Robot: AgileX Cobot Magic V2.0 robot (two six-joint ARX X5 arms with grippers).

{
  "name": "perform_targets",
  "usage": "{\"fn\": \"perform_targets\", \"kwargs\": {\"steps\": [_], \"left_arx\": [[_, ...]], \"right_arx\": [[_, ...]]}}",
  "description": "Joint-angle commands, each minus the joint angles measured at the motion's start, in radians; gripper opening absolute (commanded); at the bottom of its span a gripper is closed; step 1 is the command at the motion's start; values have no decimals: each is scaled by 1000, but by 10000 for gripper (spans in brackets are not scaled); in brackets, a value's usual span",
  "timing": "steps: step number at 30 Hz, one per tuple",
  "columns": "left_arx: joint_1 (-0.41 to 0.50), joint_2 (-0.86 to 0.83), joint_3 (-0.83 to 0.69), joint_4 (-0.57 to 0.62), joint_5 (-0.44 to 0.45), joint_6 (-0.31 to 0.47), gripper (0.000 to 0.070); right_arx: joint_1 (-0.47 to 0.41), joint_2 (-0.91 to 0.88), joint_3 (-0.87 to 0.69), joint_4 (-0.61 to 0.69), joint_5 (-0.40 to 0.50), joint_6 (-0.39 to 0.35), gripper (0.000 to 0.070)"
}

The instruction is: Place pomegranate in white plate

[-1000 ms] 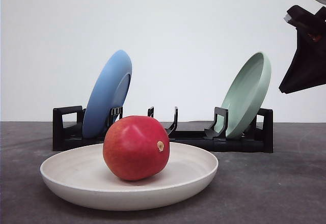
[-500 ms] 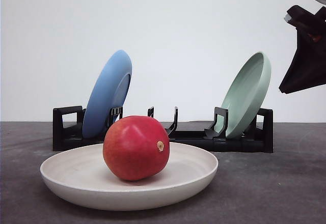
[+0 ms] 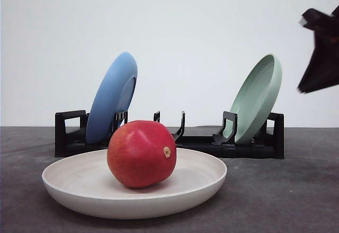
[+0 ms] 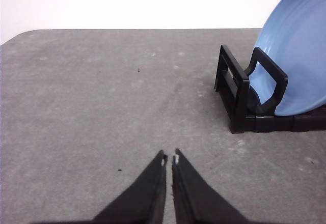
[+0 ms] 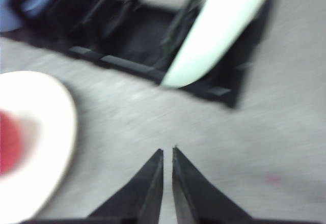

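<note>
Resting lower left of the front frame, pomegranate sits in white plate, so task looks done. Left gripper fingers nearly shut, empty. Right gripper, upper right, narrow w/ nothing held.

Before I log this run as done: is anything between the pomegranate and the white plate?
Nothing visible. The pomegranate already rests inside the white plate, with the right claw closed and well clear.

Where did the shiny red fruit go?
In the front view, the glossy red pomegranate sits inside the wide off-white plate, left of centre, in front of the black dish rack holding the blue plate.
</note>
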Motion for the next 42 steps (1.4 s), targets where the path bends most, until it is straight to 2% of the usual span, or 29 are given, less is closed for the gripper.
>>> {"fn": "perform_targets", "kwargs": {"steps": [1, 4, 8, 15, 21, 27, 42], "left_arx": [[0, 0, -12, 1, 1, 15, 0], [0, 0, -12, 1, 1, 15, 0], [0, 0, -12, 2, 1, 15, 0], [0, 0, -12, 1, 1, 15, 0], [0, 0, -12, 1, 1, 14, 0], [0, 0, -12, 1, 1, 15, 0], [0, 0, -12, 1, 1, 14, 0]], "right_arx": [[-5, -44, -13, 7, 55, -33, 26], [-27, -162, -71, 13, 136, -43, 26], [-80, -339, -179, 15, 192, -47, 26], [-194, -626, -356, 15, 200, -46, 26], [-251, -785, -445, 36, 195, -47, 26], [-284, -867, -519, 111, 161, -46, 26], [-294, -882, -520, 127, 146, -47, 26]]}}
